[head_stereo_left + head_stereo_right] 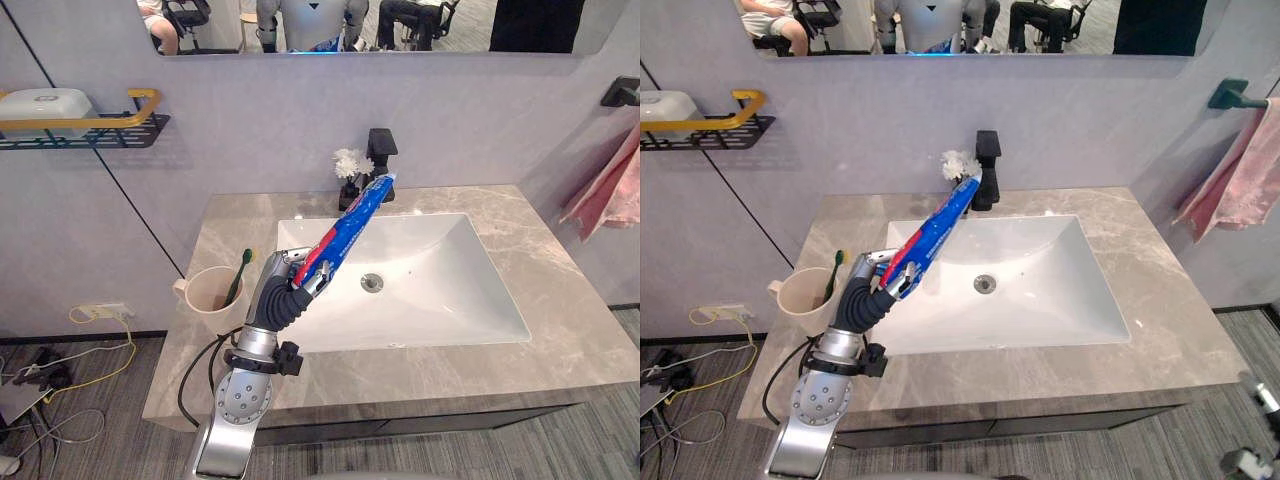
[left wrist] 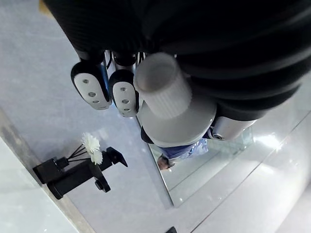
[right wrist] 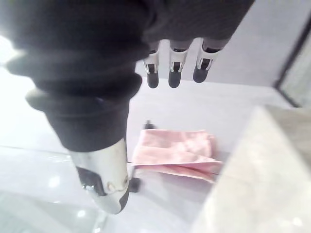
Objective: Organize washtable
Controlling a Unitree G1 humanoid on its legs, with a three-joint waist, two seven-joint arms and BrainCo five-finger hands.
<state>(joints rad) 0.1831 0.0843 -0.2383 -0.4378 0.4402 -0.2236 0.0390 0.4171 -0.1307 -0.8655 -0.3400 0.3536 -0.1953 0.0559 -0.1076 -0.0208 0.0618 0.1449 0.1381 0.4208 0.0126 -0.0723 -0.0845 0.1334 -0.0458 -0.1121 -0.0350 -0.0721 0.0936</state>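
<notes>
My left hand (image 1: 284,276) is shut on a blue and red toothpaste tube (image 1: 351,229), held over the left edge of the white sink (image 1: 450,300). The tube slants up and back, its far end near the black faucet (image 1: 381,165). In the left wrist view the tube's white cap (image 2: 164,89) shows beside my curled fingers (image 2: 123,97). A beige cup (image 1: 210,294) with a green toothbrush (image 1: 238,274) stands on the counter just left of that hand. My right hand (image 3: 176,68) hangs open and holds nothing, off the counter's right end near the pink towel (image 3: 176,151).
A small vase of white flowers (image 1: 352,162) stands by the faucet. The grey marble counter (image 1: 560,330) surrounds the sink. A wall shelf (image 1: 90,130) at the upper left carries a white box (image 1: 45,106). A pink towel (image 1: 610,190) hangs at the right wall.
</notes>
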